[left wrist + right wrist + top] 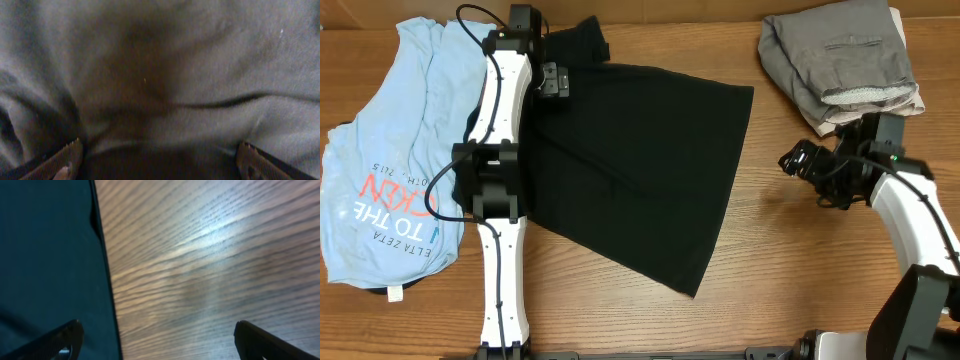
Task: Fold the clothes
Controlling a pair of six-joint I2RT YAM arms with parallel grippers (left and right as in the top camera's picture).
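Observation:
The black T-shirt (640,160) lies spread flat across the middle of the wooden table, one sleeve at the top (582,42). My left gripper (556,82) is open and rests low on the shirt's upper left part; in the left wrist view its fingers straddle wrinkled dark fabric (160,90). My right gripper (798,160) is open and empty, hovering over bare wood to the right of the shirt; the right wrist view shows the shirt's straight edge (50,255) beside its left finger. The light blue shirt (390,150) with red-and-white lettering lies crumpled at the left edge.
Folded grey clothes (845,60) are stacked at the top right corner, just behind the right arm. Bare wooden table (790,260) lies right of and below the black shirt. The left arm (500,200) stretches along the black shirt's left side.

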